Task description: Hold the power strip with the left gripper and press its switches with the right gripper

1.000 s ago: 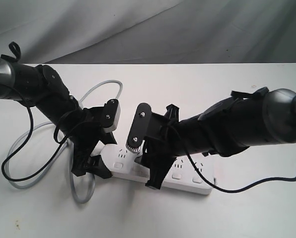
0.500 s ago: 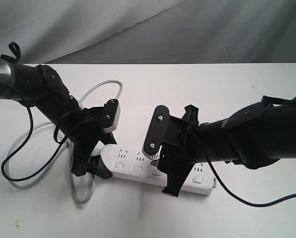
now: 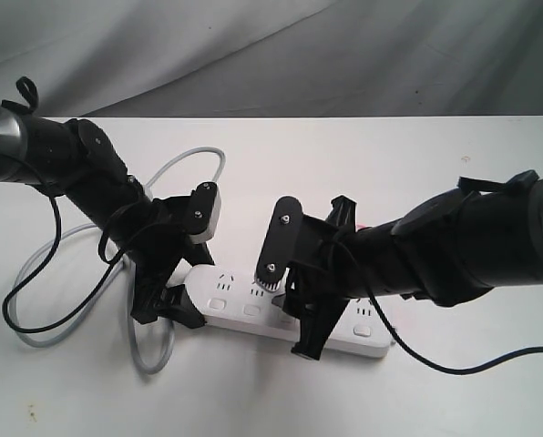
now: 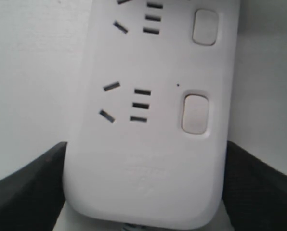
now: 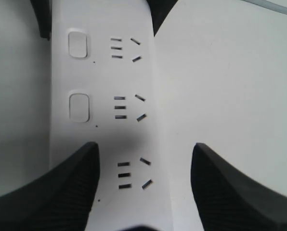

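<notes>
The white power strip (image 3: pixel 230 293) lies along the table's front, its round end filling the left wrist view (image 4: pixel 148 144). My left gripper (image 3: pixel 167 305) is shut on that end, one black finger (image 4: pixel 28 185) on each long side. Two switches (image 4: pixel 195 113) show by the sockets there. My right gripper (image 3: pixel 301 319) hangs over the strip's middle, open (image 5: pixel 146 149). One of its fingers (image 5: pixel 61 190) covers the spot of the third switch, beside the third socket (image 5: pixel 131 174); contact cannot be told. Two free switches (image 5: pixel 79 108) lie beyond.
The grey cord (image 3: pixel 153 350) loops on the table to the left of the strip, crossed by a thin black cable (image 3: pixel 35 300). Another black cable (image 3: pixel 454 369) trails from the right arm. A grey cloth (image 3: pixel 253 55) hangs behind the table's far edge.
My right gripper slid rightward along the strip from the second socket, then eased back slightly left. The left gripper and the strip stayed put.
</notes>
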Robot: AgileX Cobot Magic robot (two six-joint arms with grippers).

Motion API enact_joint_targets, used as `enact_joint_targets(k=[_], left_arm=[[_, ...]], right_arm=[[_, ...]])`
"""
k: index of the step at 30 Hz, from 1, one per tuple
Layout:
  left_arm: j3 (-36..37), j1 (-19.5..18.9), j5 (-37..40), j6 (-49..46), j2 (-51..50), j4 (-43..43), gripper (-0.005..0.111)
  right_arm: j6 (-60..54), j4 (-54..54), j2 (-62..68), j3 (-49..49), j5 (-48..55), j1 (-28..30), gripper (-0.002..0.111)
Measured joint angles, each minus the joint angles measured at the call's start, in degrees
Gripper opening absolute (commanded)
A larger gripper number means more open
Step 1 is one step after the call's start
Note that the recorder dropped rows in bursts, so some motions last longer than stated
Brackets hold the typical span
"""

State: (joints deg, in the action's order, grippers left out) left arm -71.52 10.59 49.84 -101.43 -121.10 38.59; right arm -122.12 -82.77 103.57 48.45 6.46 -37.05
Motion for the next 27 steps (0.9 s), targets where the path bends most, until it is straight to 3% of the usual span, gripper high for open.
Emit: enact_joint_targets(k=[27], left_arm=[[0.0, 0.0, 0.1, 0.0, 0.0, 0.0, 0.050]], right_arm=[[0.1, -0.9, 2.0, -0.7, 1.2, 0.0, 0.053]])
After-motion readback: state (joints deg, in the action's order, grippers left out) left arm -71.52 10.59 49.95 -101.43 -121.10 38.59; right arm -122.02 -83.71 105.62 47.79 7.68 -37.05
